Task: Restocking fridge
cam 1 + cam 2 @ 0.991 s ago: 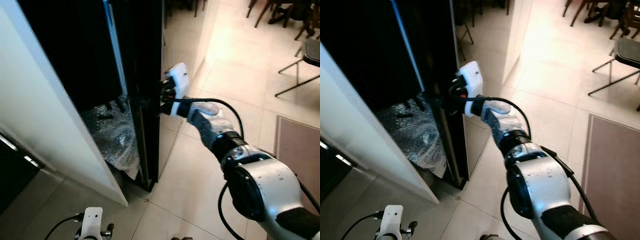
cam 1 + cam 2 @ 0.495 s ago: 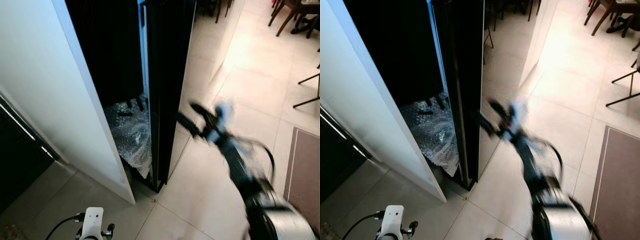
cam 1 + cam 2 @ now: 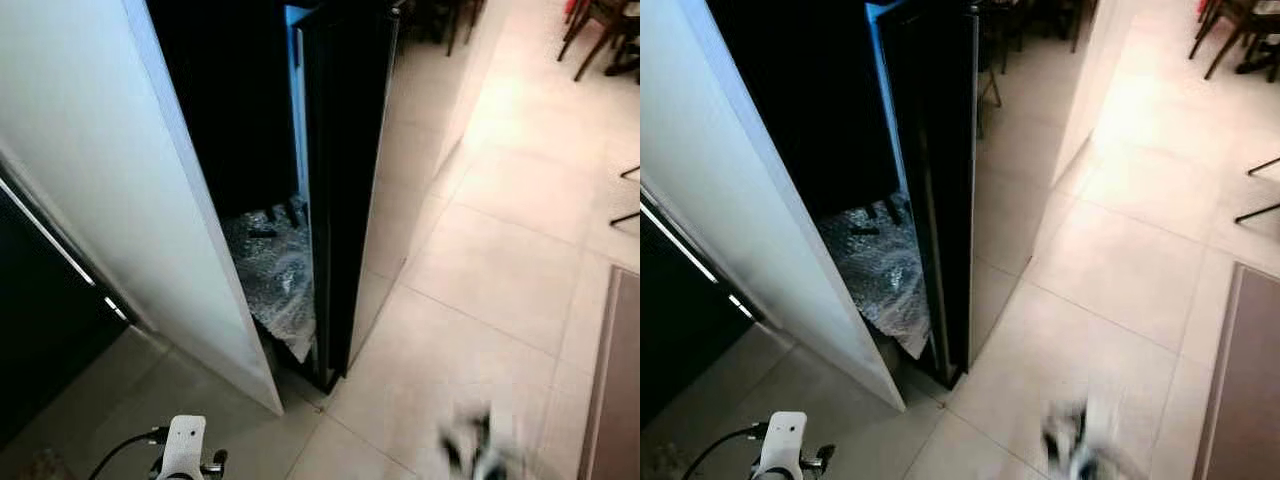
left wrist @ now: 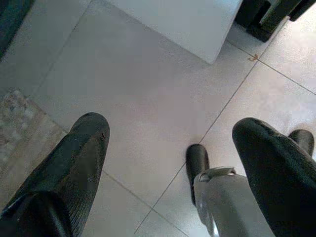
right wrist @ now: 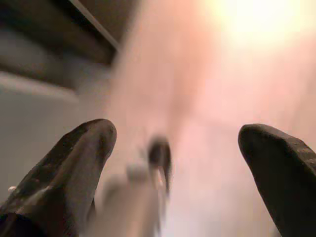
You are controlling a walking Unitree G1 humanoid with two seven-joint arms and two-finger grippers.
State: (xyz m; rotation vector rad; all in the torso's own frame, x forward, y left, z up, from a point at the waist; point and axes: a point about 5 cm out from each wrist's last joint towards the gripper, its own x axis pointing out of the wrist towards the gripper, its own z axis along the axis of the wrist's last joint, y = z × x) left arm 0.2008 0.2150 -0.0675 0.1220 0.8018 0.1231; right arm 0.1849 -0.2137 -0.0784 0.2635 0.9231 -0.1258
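Observation:
The tall black fridge door (image 3: 345, 150) stands ajar, edge-on to me, and the inside behind it is dark. Crumpled bubble wrap (image 3: 280, 285) lies at the bottom of the opening. My right gripper (image 3: 472, 455) is a blurred shape low over the floor tiles, well clear of the door. In the right wrist view its fingers (image 5: 84, 158) stand wide apart with nothing between them. My left gripper (image 4: 173, 128) hangs low by my side over the floor, open and empty. Its white wrist (image 3: 183, 448) shows at the bottom edge.
A white panel (image 3: 120, 150) flanks the fridge opening on the left, with a dark cabinet front (image 3: 40, 320) beyond it. Beige floor tiles (image 3: 500, 270) spread to the right. Chair legs (image 3: 600, 25) stand at the far right and a brown mat (image 3: 620, 380) lies at the right edge.
My right gripper was at the fridge door's edge, then swung off it and dropped low to the floor. The camera has shifted. My left arm has stayed put.

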